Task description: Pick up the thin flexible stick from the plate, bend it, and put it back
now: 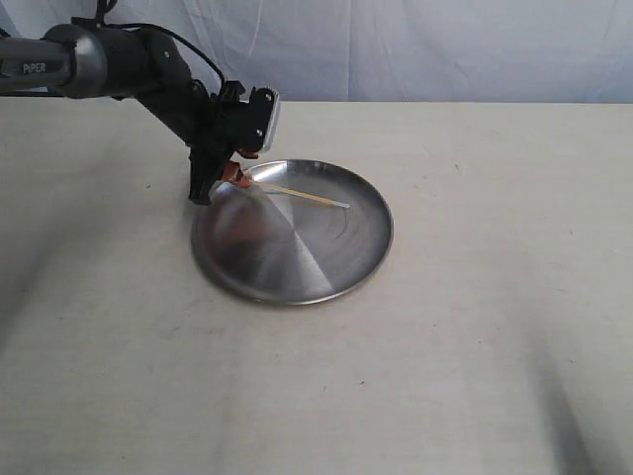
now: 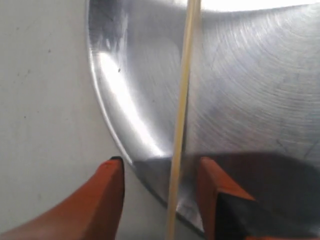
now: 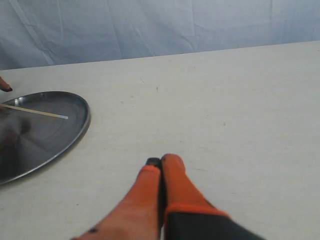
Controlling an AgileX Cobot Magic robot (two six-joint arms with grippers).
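The silver plate (image 1: pixel 297 259) lies at the middle of the table. The thin pale stick (image 1: pixel 309 197) rests straight across its far half. My left gripper (image 1: pixel 226 179) is down at the plate's left rim, open, its orange fingers on either side of the stick's near end. In the left wrist view the stick (image 2: pixel 182 100) runs between the fingers (image 2: pixel 107 185), touching neither, over the plate (image 2: pixel 245 90). My left gripper (image 2: pixel 160 167) straddles the rim there. My right gripper (image 3: pixel 161 161) is shut on nothing over bare table, off to the side of the plate (image 3: pixel 55 137) and stick (image 3: pixel 35 112).
The cream table (image 1: pixel 475 346) spreads wide around the plate. A wrinkled pale blue cloth (image 1: pixel 415 45) hangs behind the table's far edge. The right arm is out of the exterior view.
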